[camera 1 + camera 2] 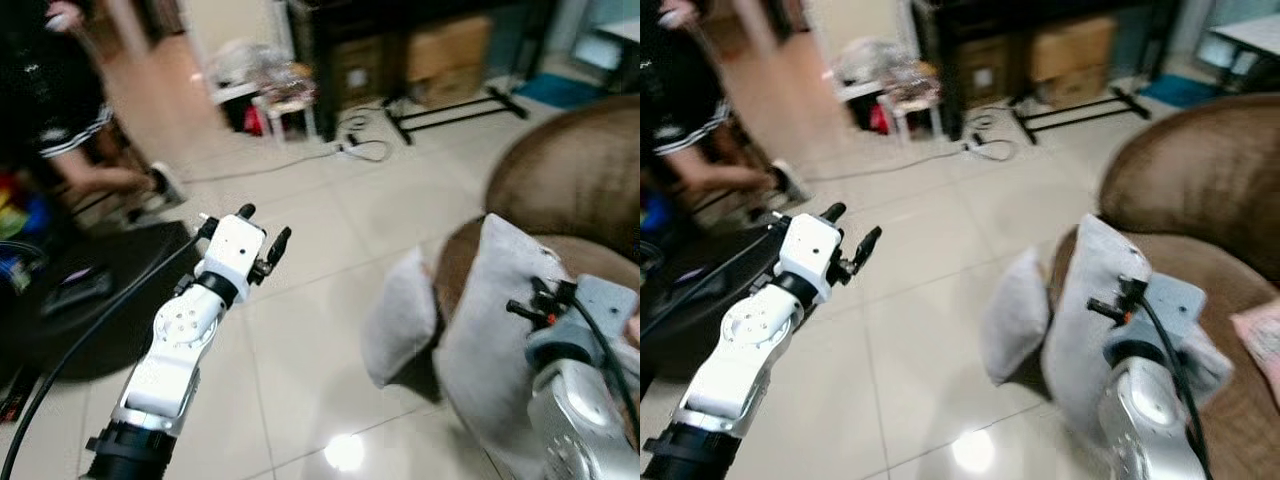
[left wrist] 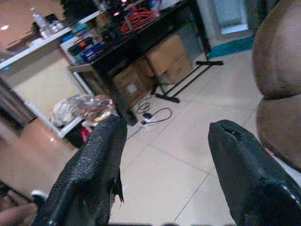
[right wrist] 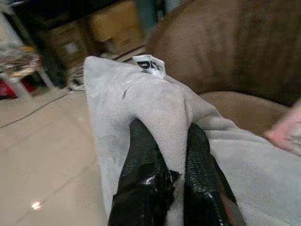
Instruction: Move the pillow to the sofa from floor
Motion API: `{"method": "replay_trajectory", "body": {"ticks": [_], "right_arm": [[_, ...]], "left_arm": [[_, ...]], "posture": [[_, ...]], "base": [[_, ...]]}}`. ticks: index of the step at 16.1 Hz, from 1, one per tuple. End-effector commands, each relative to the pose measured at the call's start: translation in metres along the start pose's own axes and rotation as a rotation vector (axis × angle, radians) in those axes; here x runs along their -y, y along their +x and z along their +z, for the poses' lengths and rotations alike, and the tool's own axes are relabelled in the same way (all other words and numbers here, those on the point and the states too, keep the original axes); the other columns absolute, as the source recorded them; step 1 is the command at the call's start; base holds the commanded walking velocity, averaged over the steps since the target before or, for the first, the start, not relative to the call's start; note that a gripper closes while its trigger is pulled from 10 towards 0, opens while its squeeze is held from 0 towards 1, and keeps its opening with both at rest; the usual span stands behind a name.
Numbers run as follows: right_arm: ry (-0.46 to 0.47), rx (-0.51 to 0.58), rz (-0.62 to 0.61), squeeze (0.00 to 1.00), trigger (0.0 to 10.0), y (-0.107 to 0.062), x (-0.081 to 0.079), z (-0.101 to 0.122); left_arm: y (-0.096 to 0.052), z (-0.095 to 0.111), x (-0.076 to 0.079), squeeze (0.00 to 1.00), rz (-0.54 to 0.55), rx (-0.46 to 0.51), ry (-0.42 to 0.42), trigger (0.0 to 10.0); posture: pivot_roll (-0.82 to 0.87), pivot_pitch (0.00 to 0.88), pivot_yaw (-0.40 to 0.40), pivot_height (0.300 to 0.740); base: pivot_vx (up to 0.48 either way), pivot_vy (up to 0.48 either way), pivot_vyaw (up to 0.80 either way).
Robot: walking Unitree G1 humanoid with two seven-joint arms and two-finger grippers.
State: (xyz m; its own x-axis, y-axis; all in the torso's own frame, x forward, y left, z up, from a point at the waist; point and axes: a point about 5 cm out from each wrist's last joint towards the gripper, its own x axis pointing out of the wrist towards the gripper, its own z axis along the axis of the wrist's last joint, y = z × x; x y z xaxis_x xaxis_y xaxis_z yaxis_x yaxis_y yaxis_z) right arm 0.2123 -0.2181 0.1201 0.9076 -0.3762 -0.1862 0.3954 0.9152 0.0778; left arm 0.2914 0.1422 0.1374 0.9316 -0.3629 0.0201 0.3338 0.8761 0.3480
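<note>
The grey pillow [image 1: 500, 330] is held almost upright in the air in front of the brown sofa [image 1: 570, 180], its long axis vertical, one corner pointing up. The right gripper [image 3: 171, 141] pinches its fabric between nearly closed jaws. The left gripper [image 2: 164, 155], far from the sofa over the floor [image 1: 330, 250], has its jaws wide apart and holds nothing.

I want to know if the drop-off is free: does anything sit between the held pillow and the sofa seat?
Nothing visible does. The right gripper pinches the grey pillow, which is still being carried towards the brown sofa. A second grey pillow stands beside it on the floor side.
</note>
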Motion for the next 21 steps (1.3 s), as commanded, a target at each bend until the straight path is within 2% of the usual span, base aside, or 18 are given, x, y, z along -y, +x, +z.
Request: {"method": "replay_trajectory", "body": {"ticks": [1,4,6,7,10,13,15,17,19,21], "right_arm": [[0.011,0.062,0.015,0.0,10.0,-0.004,-0.006,0.015],[0.003,0.072,0.065,0.0,10.0,0.002,-0.02,0.023],[-0.01,0.036,0.092,0.0,10.0,0.006,-0.027,0.01],[-0.09,0.028,0.099,0.0,10.0,0.011,-0.029,0.003],[-0.124,0.043,0.099,0.0,10.0,0.019,-0.033,-0.001],[-0.094,0.049,0.109,0.0,10.0,0.027,-0.036,-0.002],[0.028,0.046,0.075,0.0,10.0,0.032,-0.032,-0.007],[0.037,0.046,0.067,0.0,10.0,0.033,-0.032,-0.011],[0.033,0.02,0.115,0.0,10.0,0.033,-0.035,-0.015],[0.086,-0.003,0.123,0.0,10.0,0.033,-0.037,-0.017]], "left_arm": [[0.001,-0.001,-0.006,0.0,0.023,0.002,0.017,10.0],[-0.001,-0.002,-0.01,0.0,0.038,-0.021,-0.002,10.0],[-0.012,-0.01,-0.007,0.0,0.053,-0.073,-0.023,10.0],[-0.017,-0.013,-0.011,0.0,0.113,-0.084,-0.039,10.0],[-0.02,-0.016,-0.013,0.0,0.103,-0.072,-0.008,10.0],[-0.021,-0.016,-0.012,0.0,0.112,-0.073,0.006,10.0],[-0.021,-0.013,-0.009,0.0,0.109,-0.06,0.001,10.0],[-0.021,-0.012,-0.01,0.0,0.128,-0.039,0.007,10.0],[-0.023,-0.014,-0.011,0.0,0.146,-0.045,0.006,10.0],[-0.023,-0.011,-0.01,0.0,0.106,-0.04,-0.015,10.0]], "posture": [[-0.19,0.0,0.11,0.74],[-0.15,0.0,0.074,0.74],[-0.12,0.0,0.069,0.74],[-0.1,0.0,0.07,0.74],[-0.09,0.0,0.066,0.74],[-0.06,0.0,0.067,0.74],[-0.06,0.0,0.068,0.74],[-0.05,0.0,0.06,0.74],[-0.05,0.0,0.053,0.74],[-0.04,0.0,0.044,0.74]], "base": [[0.0,0.0,-0.79],[0.0,0.0,-0.79],[0.0,0.0,-0.79],[0.0,0.0,-0.79],[0.0,0.0,-0.79],[0.0,0.0,-0.79],[0.0,0.0,-0.79],[0.0,0.0,-0.8],[0.0,0.0,-0.8],[0.0,0.0,-0.8]]}}
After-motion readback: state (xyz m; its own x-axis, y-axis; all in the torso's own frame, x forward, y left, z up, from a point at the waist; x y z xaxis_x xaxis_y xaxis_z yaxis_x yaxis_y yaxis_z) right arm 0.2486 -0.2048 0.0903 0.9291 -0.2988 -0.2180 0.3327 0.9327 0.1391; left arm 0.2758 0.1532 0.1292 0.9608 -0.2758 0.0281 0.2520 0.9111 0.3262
